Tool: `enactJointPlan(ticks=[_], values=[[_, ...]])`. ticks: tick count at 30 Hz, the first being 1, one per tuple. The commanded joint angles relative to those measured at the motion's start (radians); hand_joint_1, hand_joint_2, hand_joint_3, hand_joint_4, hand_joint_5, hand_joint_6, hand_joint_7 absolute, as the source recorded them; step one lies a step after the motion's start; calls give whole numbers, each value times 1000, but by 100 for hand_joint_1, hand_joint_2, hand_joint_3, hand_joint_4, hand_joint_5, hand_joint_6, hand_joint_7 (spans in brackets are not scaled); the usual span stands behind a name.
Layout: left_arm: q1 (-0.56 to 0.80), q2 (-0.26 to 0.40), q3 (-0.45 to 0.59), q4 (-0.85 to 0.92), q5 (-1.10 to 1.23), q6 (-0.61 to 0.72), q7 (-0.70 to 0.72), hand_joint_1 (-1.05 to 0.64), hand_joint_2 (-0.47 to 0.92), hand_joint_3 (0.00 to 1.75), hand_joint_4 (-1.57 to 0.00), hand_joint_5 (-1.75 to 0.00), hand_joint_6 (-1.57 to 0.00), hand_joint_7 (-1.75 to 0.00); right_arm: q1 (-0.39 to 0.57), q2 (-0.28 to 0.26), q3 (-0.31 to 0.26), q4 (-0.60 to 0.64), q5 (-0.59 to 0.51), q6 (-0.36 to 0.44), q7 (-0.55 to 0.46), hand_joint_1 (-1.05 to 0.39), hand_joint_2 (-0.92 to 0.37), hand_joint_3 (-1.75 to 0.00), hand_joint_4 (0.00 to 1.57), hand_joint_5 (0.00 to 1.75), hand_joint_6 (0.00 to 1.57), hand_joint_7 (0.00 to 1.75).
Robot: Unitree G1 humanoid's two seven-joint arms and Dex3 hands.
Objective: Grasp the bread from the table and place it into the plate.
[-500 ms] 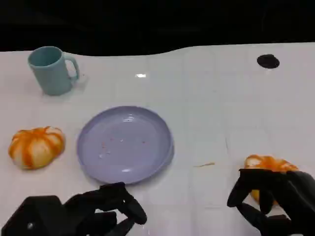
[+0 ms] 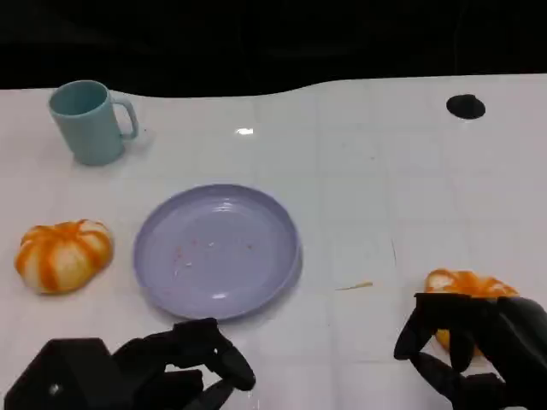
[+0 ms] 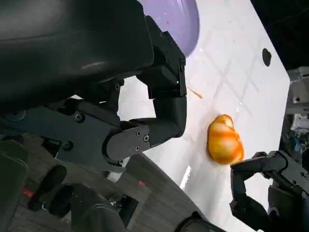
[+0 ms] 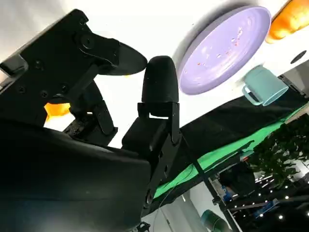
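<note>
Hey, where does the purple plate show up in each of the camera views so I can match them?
Head view: the purple plate lies centre-left on the table, between the two breads.
Left wrist view: part of its rim peeks out at the top edge, beyond the left hand.
Right wrist view: the plate is at upper right, past the right hand.
Shared landmark: the teal mug, also beside the plate in the right wrist view.
</note>
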State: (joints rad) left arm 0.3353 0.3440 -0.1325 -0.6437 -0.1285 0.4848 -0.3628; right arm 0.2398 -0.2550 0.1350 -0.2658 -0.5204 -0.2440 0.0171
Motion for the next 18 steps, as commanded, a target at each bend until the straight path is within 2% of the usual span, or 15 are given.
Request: enactJointPlan(ticks=[1,11,15,18], values=[[1,6,-1,-7,3,2,4,-35,92,53,-64,-175,-58,-143,3,-13,-9,4,9,-9,-6,-8,-38,-101,94,163,94,105],[3,4,1,-2,-1,-3,1,-36,92,53,-64,-175,-58,-143,5,-12,-11,2,22,-8,-1,-8,-39,-102,92,166,94,103],[1,6,1,1,0,-7,0,-36,92,53,-63,-175,-58,-143,5,-9,-14,-7,29,4,3,-8,-39,-111,88,174,94,96],[1,8,0,1,3,-10,0,-35,92,53,-63,-175,-58,-143,1,-11,-18,-5,23,-16,-15,-6,-34,-116,84,174,94,88]])
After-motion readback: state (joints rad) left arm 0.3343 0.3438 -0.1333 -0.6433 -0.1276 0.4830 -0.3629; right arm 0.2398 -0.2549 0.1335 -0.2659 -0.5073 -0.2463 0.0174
